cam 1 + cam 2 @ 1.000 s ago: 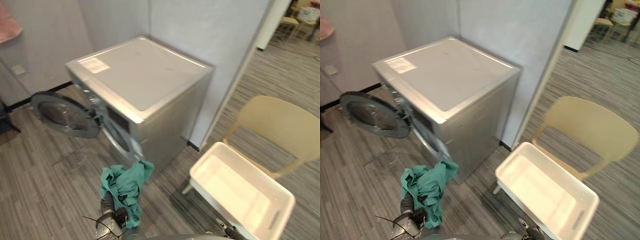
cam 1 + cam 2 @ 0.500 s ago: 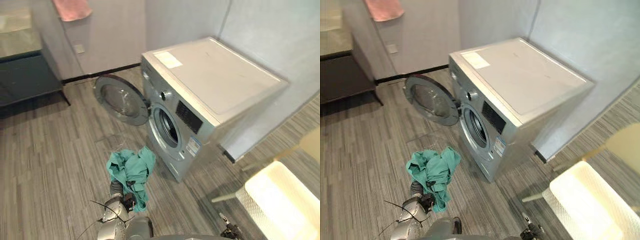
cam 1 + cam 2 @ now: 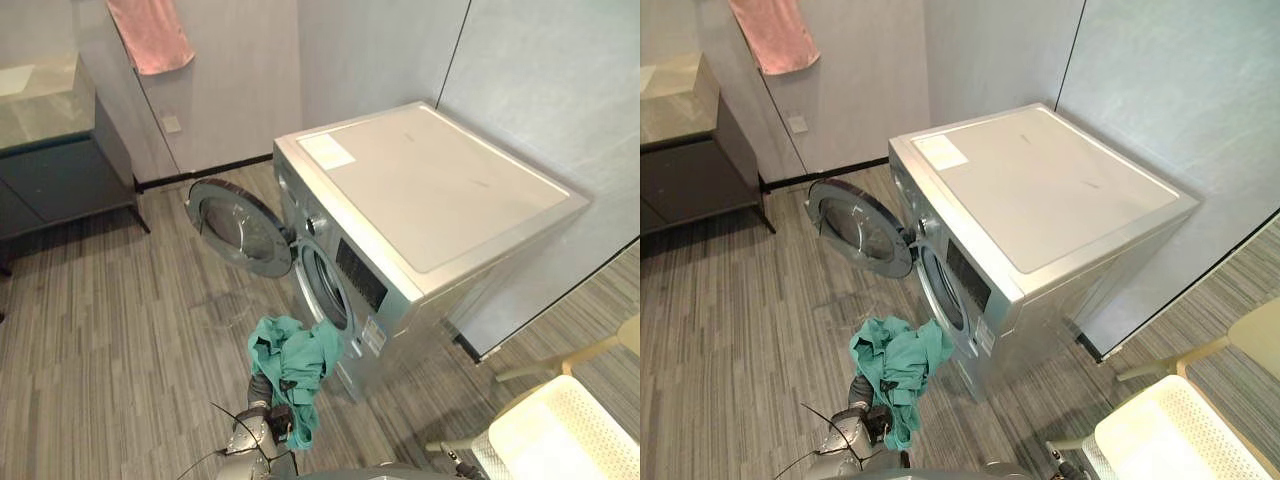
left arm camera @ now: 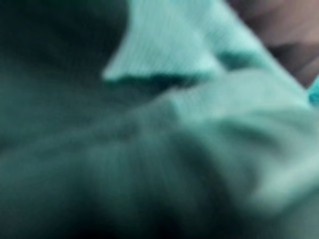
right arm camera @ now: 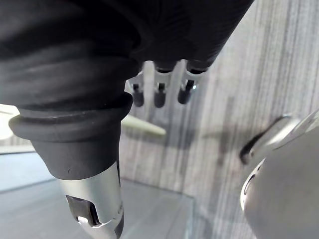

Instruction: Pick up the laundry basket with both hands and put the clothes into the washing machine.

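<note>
Just outside the open washer [image 3: 430, 190] — clothes [image 3: 295, 358] over left hand [image 3: 260, 388].

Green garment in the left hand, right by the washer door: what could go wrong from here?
1. The green garment hangs loose from the left hand, with a tail drooping below it; it may snag on the rim of the drum opening or trail outside.
2. The open door juts out beside the opening, so the arm could knock it.
3. Cloth covers the left wrist view, so aiming relies on the head views.
</note>
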Controlling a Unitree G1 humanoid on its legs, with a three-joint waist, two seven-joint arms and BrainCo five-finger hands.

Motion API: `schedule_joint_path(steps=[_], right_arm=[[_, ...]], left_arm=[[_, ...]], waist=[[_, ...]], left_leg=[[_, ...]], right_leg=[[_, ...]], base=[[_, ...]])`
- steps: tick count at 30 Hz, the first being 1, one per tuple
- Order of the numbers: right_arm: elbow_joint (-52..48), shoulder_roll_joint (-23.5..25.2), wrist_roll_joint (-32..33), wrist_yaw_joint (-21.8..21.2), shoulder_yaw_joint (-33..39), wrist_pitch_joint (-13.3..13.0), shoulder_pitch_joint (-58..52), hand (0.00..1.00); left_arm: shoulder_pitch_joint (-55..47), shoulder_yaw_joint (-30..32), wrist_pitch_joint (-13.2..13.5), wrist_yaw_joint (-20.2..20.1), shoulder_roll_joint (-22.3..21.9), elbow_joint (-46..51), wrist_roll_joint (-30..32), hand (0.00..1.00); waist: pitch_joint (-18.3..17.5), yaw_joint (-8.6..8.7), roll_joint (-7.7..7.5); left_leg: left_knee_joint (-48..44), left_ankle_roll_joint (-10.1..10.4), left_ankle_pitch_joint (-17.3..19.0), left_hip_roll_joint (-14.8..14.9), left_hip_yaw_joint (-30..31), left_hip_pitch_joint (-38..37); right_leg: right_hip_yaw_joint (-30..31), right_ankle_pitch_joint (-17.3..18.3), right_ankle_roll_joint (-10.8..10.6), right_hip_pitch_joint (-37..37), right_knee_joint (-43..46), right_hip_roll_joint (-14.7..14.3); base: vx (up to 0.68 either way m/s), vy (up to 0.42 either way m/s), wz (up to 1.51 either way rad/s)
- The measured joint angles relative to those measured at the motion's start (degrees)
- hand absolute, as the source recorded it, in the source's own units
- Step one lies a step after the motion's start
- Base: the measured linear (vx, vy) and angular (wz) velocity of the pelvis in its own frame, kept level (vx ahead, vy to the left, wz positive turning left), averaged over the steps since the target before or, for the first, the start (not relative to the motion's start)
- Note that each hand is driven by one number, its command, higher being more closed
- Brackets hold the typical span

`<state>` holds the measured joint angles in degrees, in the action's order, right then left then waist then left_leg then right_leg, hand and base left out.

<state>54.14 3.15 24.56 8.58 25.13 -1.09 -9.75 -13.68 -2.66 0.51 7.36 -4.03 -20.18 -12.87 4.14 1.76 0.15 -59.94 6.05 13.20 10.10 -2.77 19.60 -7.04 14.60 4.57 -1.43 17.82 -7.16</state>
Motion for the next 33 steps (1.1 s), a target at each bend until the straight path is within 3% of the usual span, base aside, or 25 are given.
schedule_joint_path(steps=[2,4,6,8,11,12,13,14,15,16,17,18,19,20,21,23,24,25,26,27,29,30,31,32,33], right_arm=[[-0.4,-0.8,-0.1,0.1,-2.5,-0.2,0.5,0.0],[-1.5,-0.7,-0.5,0.1,-3.9,-0.2,0.3,0.0],[-1.6,-0.4,-1.8,0.0,-4.9,-0.1,0.5,0.0],[-1.6,0.2,-3.2,0.1,-4.0,0.1,0.4,0.0],[-0.2,-0.7,-3.2,0.3,-1.2,0.0,0.3,0.0],[0.5,-1.3,-3.2,0.5,0.8,0.2,0.3,0.0],[0.1,-1.4,-3.2,0.6,3.4,0.2,-0.6,0.0],[0.1,-1.2,-3.2,0.6,4.9,0.2,-1.0,0.0],[1.0,1.2,-2.6,1.0,7.2,0.5,-1.1,0.0],[1.4,1.8,-2.3,1.0,6.7,1.2,-0.5,0.0],[1.0,1.8,-1.9,1.1,6.5,1.3,-0.1,0.0],[0.0,1.9,-1.2,1.2,6.4,1.3,0.7,0.0],[-1.3,1.9,-0.5,1.2,6.0,1.3,1.2,0.0],[-2.4,1.8,-0.3,1.2,5.0,1.3,1.7,0.0],[-3.8,1.7,-0.3,1.2,3.3,1.3,2.1,0.0],[-5.8,1.6,-0.3,1.2,-1.9,0.8,3.4,0.0],[-6.1,1.7,-0.4,1.1,-3.1,0.5,3.4,0.0],[-6.3,1.7,-0.6,0.9,-4.5,-0.2,3.4,0.0],[-6.3,1.7,-0.6,0.6,-4.7,-0.5,3.4,0.0],[-6.4,1.4,-0.6,0.0,-4.8,-1.1,3.1,0.0],[-5.8,1.4,-0.7,-0.1,-4.8,-1.6,3.0,0.0],[-5.3,1.5,-0.7,0.0,-4.4,-1.7,2.7,0.0],[-5.4,1.5,-0.7,0.1,-4.3,-1.7,2.0,0.0],[-5.7,1.4,-0.7,0.1,-4.2,-1.8,0.5,0.0],[-5.7,1.4,-0.7,0.1,-4.2,-1.8,0.3,0.0]], left_arm=[[0.0,0.1,0.0,0.0,0.0,0.2,0.0,1.0],[-0.1,0.5,0.0,0.1,0.0,1.1,0.0,1.0],[0.0,1.2,0.1,0.3,0.0,2.4,0.0,1.0],[-0.2,1.6,0.2,0.5,0.0,2.4,-0.1,1.0],[-0.5,0.9,0.2,0.9,0.0,2.2,-0.1,1.0],[-0.7,0.6,0.2,0.9,0.0,2.1,0.0,1.0],[-1.2,0.2,0.2,0.6,0.0,2.1,0.1,1.0],[-1.3,-0.2,0.2,0.4,0.3,2.1,0.2,1.0],[-0.1,0.3,0.2,0.5,1.9,1.6,0.4,1.0],[0.2,0.2,0.2,0.5,2.6,1.5,1.3,1.0],[0.3,0.0,0.2,0.5,2.6,1.5,1.7,1.0],[0.3,-0.6,0.2,0.3,2.8,1.5,3.6,1.0],[0.3,-1.2,0.3,0.3,2.8,1.6,4.8,1.0],[0.2,-1.4,0.3,0.4,2.9,1.7,5.2,1.0],[0.3,-1.4,0.4,0.4,2.9,1.9,5.3,1.0],[1.2,-1.4,0.7,0.6,3.0,1.9,5.8,1.0],[1.4,-1.4,0.8,0.6,2.9,1.9,5.8,1.0],[1.6,-1.4,0.9,0.6,2.8,1.7,5.8,1.0],[1.5,-1.4,1.0,0.6,2.7,1.5,5.8,1.0],[1.7,-1.3,1.1,0.4,2.3,0.2,5.8,1.0],[2.9,-1.2,1.0,0.3,1.9,-3.2,5.8,1.0],[4.2,-1.3,0.5,0.2,1.1,-5.6,5.8,1.0],[4.0,-1.4,0.4,0.2,0.6,-5.4,5.8,1.0],[3.1,-1.6,0.3,0.3,0.3,-4.9,6.5,1.0],[2.9,-1.6,0.3,0.3,0.3,-4.8,6.6,1.0]], waist=[[0.5,-0.7,0.1],[0.5,-0.86,-0.1],[0.5,-0.89,-1.16],[0.2,-0.94,-2.46],[-0.8,-0.92,-1.74],[-1.3,-1.12,-0.83],[-2.2,-1.1,0.45],[-2.7,-0.92,0.52],[-3.8,-0.26,-3.61],[-4.2,-0.38,-4.73],[-4.4,-0.32,-4.68],[-3.9,-0.54,-3.57],[-3.8,-1.07,-2.84],[-3.8,-1.23,-2.62],[-3.7,-0.99,-2.33],[-3.7,-0.74,-2.12],[-3.7,-0.58,-2.11],[-3.7,0.18,-2.16],[-3.7,0.45,-2.19],[-3.8,0.47,-2.15],[-4.0,0.59,-2.54],[-2.9,0.87,-1.01],[-2.5,0.89,-0.7],[-1.4,0.16,-0.91],[-1.2,-0.05,-1.04]], left_leg=[[-5.7,-0.4,0.2,1.1,-0.5,2.3],[-1.5,-1.5,0.9,3.4,-0.8,3.6],[9.3,-1.6,0.9,8.0,-0.9,4.2],[31.5,-4.4,-2.6,12.0,1.8,1.8],[40.0,-2.0,-5.8,11.6,8.7,1.5],[40.5,0.7,-8.2,11.4,8.3,1.4],[41.2,1.0,-14.1,10.8,6.3,-0.1],[40.1,6.3,-11.6,10.4,5.2,-0.5],[36.2,6.9,-9.5,5.5,3.2,0.4],[33.8,4.8,-7.6,3.6,1.0,1.5],[32.8,3.9,-6.7,3.4,0.0,1.5],[32.1,2.3,-5.8,3.4,-3.1,0.5],[32.4,0.8,-4.9,3.8,-5.9,-1.1],[33.5,-0.4,-4.2,3.9,-9.2,-3.3],[35.2,-1.6,-3.5,3.9,-12.5,-5.7],[40.1,-2.7,-2.7,3.9,-20.7,-11.7],[40.8,-2.8,-2.7,3.8,-22.0,-12.5],[41.8,-2.8,-2.6,3.6,-24.5,-13.8],[42.1,-2.7,-2.5,3.6,-25.8,-14.4],[42.2,-2.6,-2.4,3.2,-27.8,-15.1],[42.1,-2.5,-2.5,2.4,-28.7,-15.3],[41.3,-2.3,-2.8,3.3,-28.6,-15.3],[39.7,-2.1,-2.9,4.5,-28.3,-15.3],[29.1,-2.4,-3.0,8.2,-25.8,-14.0],[26.7,-2.8,-3.3,9.0,-25.1,-13.5]], right_leg=[[2.3,0.0,0.0,-2.2,-1.1,0.5],[3.3,0.1,-0.5,-3.6,-2.9,1.7],[4.2,0.8,-1.8,-3.6,-3.0,3.3],[5.8,2.5,-4.7,-3.6,-1.9,6.3],[6.8,5.0,-9.0,-3.7,-1.3,9.8],[7.2,6.0,-10.9,-4.9,-2.0,11.5],[7.2,6.6,-13.3,-6.6,-3.0,13.2],[7.2,6.9,-14.4,-7.0,-3.1,14.4],[7.7,6.6,-16.5,-7.1,-2.3,19.8],[9.2,1.9,-18.6,-5.5,-1.5,22.3],[9.9,-1.3,-17.8,-4.8,-1.0,22.7],[11.1,-7.3,-14.8,-2.5,1.0,23.5],[11.0,-11.3,-10.4,-0.2,3.0,24.2],[9.3,-13.9,-7.5,1.5,4.7,25.1],[6.7,-13.2,-7.1,3.4,7.6,25.6],[-1.9,-6.3,-7.6,9.9,17.8,23.4],[-4.3,-4.7,-8.3,10.6,19.0,22.4],[-8.1,-2.4,-9.7,11.0,19.4,19.6],[-9.6,-1.7,-9.7,10.9,18.4,18.2],[-11.5,0.4,-7.9,10.1,13.4,16.2],[-9.8,2.1,-6.2,6.0,3.3,14.4],[-9.1,1.2,-6.2,4.5,-0.3,12.9],[-8.9,1.0,-6.2,3.7,-1.1,12.4],[-7.7,0.8,-5.7,0.4,-2.5,10.6],[-7.2,1.0,-5.4,0.0,-2.5,10.2]], base=[[0.22,0.056,-0.41],[0.18,0.127,-0.37],[0.19,0.168,-0.22],[0.23,0.227,-0.14],[0.29,0.376,-0.09],[0.38,0.583,-0.16],[0.39,0.628,-0.09],[0.38,0.69,0.2],[0.41,0.775,0.13],[0.38,0.758,0.03],[0.35,0.743,-0.45],[0.24,0.618,-0.73],[0.21,0.604,-1.06],[0.14,0.541,-1.17],[0.07,0.447,-1.29],[0.01,0.356,-1.52],[-0.03,0.196,-1.31],[-0.02,0.105,-0.79],[-0.02,0.07,-0.97],[0.01,0.007,-0.8],[0.04,-0.045,-0.78],[0.04,-0.077,-0.5],[0.05,-0.136,-0.44],[0.04,-0.11,-0.38],[0.01,-0.165,-0.69]])
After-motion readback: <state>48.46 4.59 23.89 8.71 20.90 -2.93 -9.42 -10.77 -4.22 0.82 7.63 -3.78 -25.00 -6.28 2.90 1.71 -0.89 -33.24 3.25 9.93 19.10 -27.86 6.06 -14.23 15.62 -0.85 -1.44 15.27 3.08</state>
